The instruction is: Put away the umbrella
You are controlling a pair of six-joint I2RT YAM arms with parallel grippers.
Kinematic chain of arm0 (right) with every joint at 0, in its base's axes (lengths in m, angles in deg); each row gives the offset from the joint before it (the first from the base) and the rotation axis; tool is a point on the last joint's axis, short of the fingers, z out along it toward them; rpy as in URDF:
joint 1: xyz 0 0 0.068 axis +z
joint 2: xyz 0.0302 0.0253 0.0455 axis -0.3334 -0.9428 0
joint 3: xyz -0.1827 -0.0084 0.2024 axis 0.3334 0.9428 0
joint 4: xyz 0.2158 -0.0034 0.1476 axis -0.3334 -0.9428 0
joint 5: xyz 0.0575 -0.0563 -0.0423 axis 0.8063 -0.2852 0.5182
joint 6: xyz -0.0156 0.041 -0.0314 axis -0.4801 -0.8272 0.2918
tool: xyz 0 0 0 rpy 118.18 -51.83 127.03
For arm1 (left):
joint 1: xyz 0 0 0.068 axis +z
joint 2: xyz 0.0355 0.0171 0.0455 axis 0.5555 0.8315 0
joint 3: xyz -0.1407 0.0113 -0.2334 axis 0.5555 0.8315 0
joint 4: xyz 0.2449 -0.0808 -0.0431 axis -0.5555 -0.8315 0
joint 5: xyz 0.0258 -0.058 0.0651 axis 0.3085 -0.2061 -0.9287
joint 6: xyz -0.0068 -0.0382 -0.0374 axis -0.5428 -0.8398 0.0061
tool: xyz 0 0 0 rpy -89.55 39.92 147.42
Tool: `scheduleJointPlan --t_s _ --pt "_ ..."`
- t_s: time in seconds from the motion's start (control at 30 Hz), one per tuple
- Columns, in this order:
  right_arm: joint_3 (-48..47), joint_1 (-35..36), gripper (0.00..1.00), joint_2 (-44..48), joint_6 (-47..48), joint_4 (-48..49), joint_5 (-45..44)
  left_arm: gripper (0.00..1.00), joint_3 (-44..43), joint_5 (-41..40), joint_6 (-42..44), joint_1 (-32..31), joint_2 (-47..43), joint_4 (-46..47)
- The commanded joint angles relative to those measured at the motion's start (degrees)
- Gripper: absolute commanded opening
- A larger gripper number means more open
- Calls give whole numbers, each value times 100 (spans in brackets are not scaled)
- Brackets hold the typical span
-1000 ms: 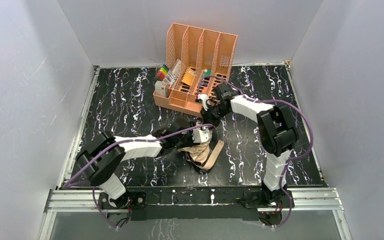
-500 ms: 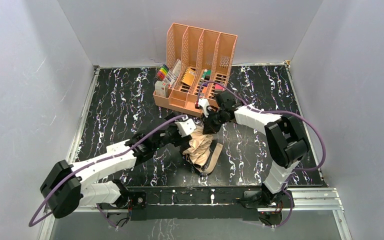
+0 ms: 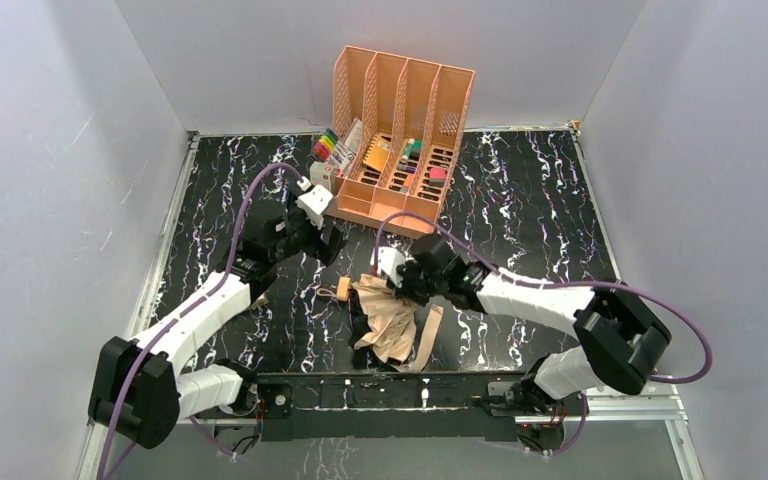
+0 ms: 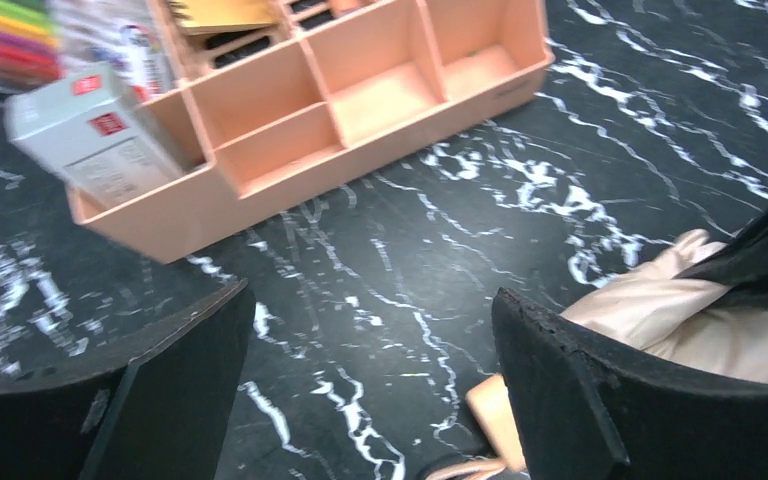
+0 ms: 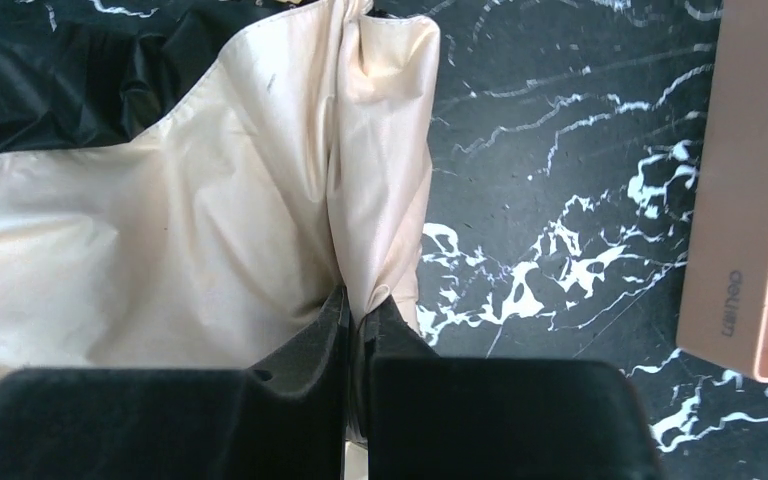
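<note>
One umbrella (image 3: 390, 322) lies crumpled near the front edge of the black marbled table (image 3: 530, 190), tan fabric uppermost over black folds (a small cream end pokes out on the left arm's side). The right gripper (image 5: 355, 330) is clenched on a fold of tan canopy. The left gripper (image 4: 370, 370) hangs spread wide and empty, between the umbrella and the peach organizer (image 3: 400, 120).

Peach file organizer (image 3: 395, 130), cream box (image 4: 95, 140), black marbled table (image 3: 530, 190)

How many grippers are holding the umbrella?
1: the right gripper is shut on the umbrella fabric. The left gripper is open, empty, near the organizer.
</note>
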Motion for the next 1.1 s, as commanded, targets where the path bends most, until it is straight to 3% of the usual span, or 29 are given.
scheduleJointPlan --t_s 0.0,0.17,0.27,0.43,0.8,0.87,1.07 --pt "390 810 2 477 289 877 -1675 89 -449 1691 -29 71 307 -423" --pt "598 1088 1 822 407 1015 -2062 98 -823 2969 326 74 1024 -1335" --pt "600 1165 0 926 427 944 -2102 98 -953 3548 389 73 1344 -1589" --pt "648 1278 0 995 422 920 -2126 98 -1048 3946 611 4 1681 -1865" --pt "549 1446 0 1007 447 892 -2072 98 -789 2315 2292 -1196 2582 -1771" --pt "542 1457 0 1026 464 890 -2113 89 -767 2128 2390 -1286 2762 -1821" --pt "593 1461 0 1108 415 984 -2135 46 -652 1230 2668 -1652 2764 -2039"
